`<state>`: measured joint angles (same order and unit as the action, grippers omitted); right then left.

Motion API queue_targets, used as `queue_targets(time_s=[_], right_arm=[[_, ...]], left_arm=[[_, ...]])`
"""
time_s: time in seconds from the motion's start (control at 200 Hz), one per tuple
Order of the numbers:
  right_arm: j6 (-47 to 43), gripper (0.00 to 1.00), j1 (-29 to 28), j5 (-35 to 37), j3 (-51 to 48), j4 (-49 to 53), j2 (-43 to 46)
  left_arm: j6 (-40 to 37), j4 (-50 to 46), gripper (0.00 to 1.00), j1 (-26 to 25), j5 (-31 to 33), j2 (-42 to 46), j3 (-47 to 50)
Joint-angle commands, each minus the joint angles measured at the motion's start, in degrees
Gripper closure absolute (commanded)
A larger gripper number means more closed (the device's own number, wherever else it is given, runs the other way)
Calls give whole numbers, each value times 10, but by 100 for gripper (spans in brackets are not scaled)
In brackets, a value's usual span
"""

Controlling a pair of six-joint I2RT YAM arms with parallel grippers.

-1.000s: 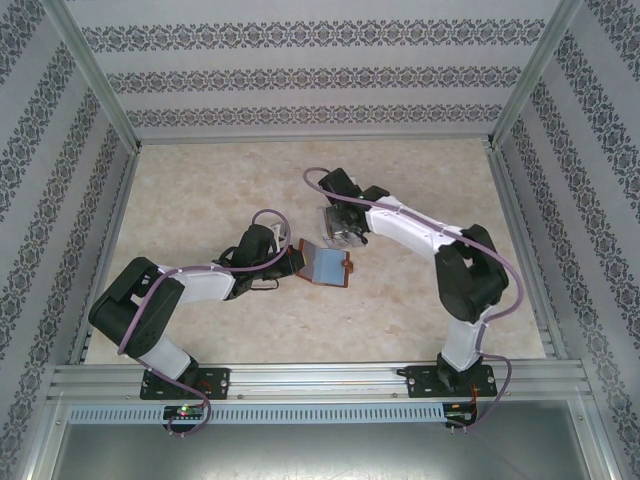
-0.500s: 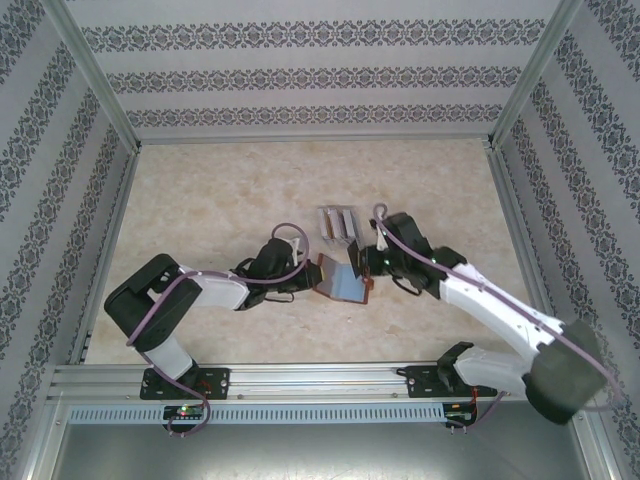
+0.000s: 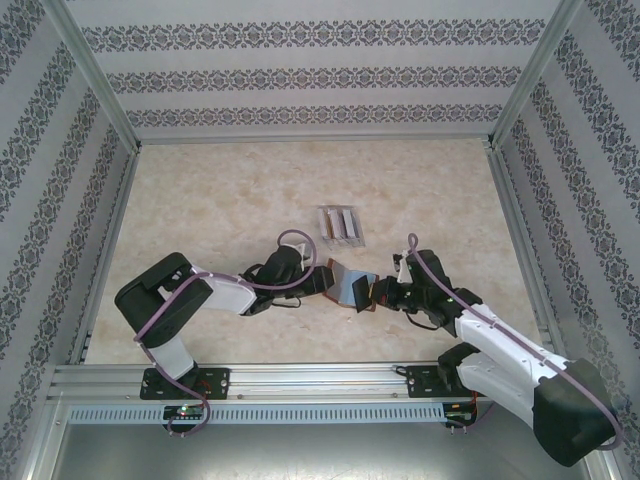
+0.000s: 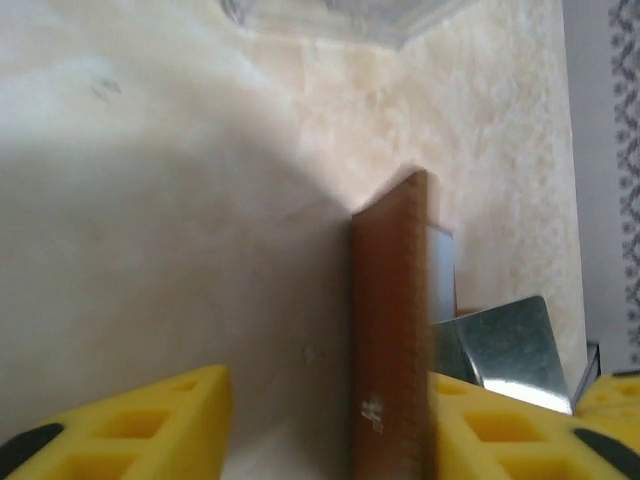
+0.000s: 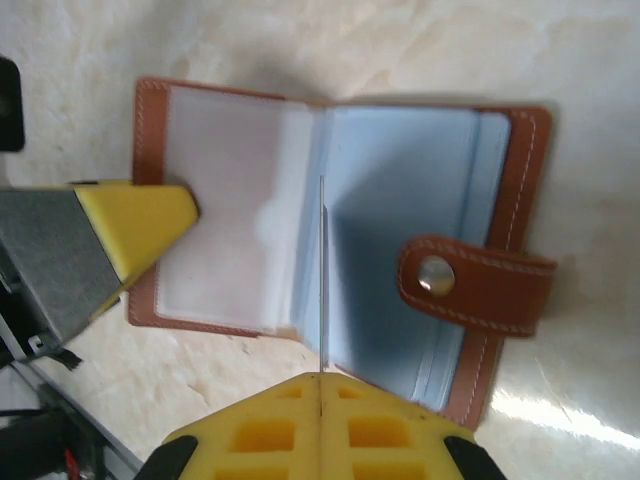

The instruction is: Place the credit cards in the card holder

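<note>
Holder (image 3: 347, 285): reddish-brown leather with white stitching; clear and pale-blue pockets inside.
Holder state: open, pockets showing; snap tab folded in over the 3 o'clock flap, seen from the right wrist.
Holder place: just 5 o'clock of the table's (image 3: 220, 200) middle.
Card (image 5: 322, 262): thin, pale, edge-on, upright over the holder's fold.

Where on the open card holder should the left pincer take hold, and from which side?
On the card holder, I'd grip the outer edge of the cover without the snap tab, coming from that free edge, away from the fold. It stands edge-on between the fingers of the open left pincer; the right pincer holds a card over the fold.
</note>
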<state>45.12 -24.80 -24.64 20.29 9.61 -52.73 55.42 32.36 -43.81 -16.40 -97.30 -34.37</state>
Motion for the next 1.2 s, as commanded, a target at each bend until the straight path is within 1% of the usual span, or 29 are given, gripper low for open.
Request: queue_targets(time_s=[0.0, 0.045, 0.11, 0.18, 0.225, 0.29, 0.37, 0.46, 0.495, 0.635, 0.864, 0.974, 1.024, 1.129, 1.199], right_arm=[[8, 100, 18, -54, -3, -46, -18], [3, 100, 21, -56, 2, -44, -34], [-3, 100, 25, -73, 10, -49, -60], [6, 100, 26, -83, 12, -66, -86], [11, 100, 26, -86, 8, -84, -98], [17, 100, 28, -84, 6, -92, -109], [21, 100, 31, -86, 5, -96, -112], [21, 100, 34, -81, 0, -100, -109], [20, 100, 37, -82, 1, -97, -110], [27, 100, 41, -81, -3, -110, -112], [25, 100, 51, -74, -3, -105, -121], [32, 100, 54, -85, -2, -116, -139], [34, 100, 53, -88, -18, -125, -147], [21, 100, 53, -92, -10, -108, -167], [26, 100, 52, -91, -10, -115, -175]], left_arm=[[-38, -56, 48, 1, 31, 27, -10], [-46, -72, 48, 4, 34, 32, -14], [-56, -86, 52, 8, 35, 34, -19], [-67, -103, 62, 12, 30, 29, -31], [-71, -109, 71, 13, 20, 22, -39], [-71, -106, 80, 13, 11, 14, -43], [-67, -98, 86, 12, 6, 4, -41], [-59, -77, 97, 12, -11, -12, -40], [-55, -72, 99, 12, -13, -16, -39], [-55, -88, 100, 12, -6, -23, -45], [-61, -112, 100, 11, 18, -9, -45], [-60, -115, 100, 12, 24, -13, -45], [-59, -113, 100, 12, 19, -18, -46], [-53, -101, 100, 11, 14, -27, -44], [-53, -104, 100, 12, 19, -28, -44]])
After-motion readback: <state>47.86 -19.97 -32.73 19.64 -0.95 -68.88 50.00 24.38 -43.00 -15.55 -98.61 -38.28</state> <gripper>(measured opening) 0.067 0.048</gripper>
